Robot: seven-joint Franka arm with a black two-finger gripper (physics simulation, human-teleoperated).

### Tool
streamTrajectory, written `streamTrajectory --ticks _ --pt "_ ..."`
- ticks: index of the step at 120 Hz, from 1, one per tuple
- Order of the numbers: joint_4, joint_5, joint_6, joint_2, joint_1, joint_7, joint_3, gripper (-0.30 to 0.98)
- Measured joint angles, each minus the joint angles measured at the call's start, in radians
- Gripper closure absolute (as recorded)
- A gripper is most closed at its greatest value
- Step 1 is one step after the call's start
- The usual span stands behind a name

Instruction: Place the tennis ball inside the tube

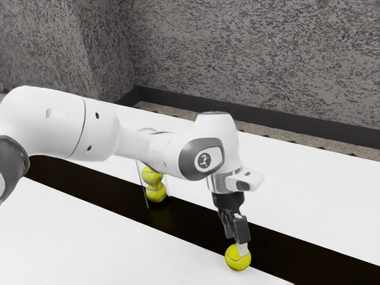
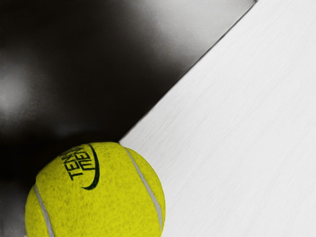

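Exterior view: the tool (image 1: 241,244) is at the ball (image 1: 237,260), whether open or closed I can't tell; likely pickup, next a secure lift toward the tube (image 1: 143,189).

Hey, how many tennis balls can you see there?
3. Two are stacked in the clear tube: an upper ball and a lower ball. The third ball is at the gripper. The arm partly covers the tube, so more may be hidden.

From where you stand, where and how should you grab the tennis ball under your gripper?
I'd come from straight above and grip opposite sides around the middle: the tennis ball is round, so it's widest there, and a higher pinch might slip.
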Motion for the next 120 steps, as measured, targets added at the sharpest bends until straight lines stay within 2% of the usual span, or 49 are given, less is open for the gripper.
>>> streamTrajectory --ticks 46,79,96,104,120 --pt "-0.045 -0.015 0.098 0.045 0.002 0.021 0.006 0.00" --pt "-0.042 -0.023 0.118 0.067 -0.001 0.030 0.005 0.26" --pt "-0.021 -0.019 0.133 0.108 -0.002 0.030 0.004 0.28" --pt "-0.025 -0.014 0.137 0.074 0.004 0.032 0.006 0.29" --pt "-0.029 0.035 0.132 -0.004 0.013 0.033 0.071 0.33"
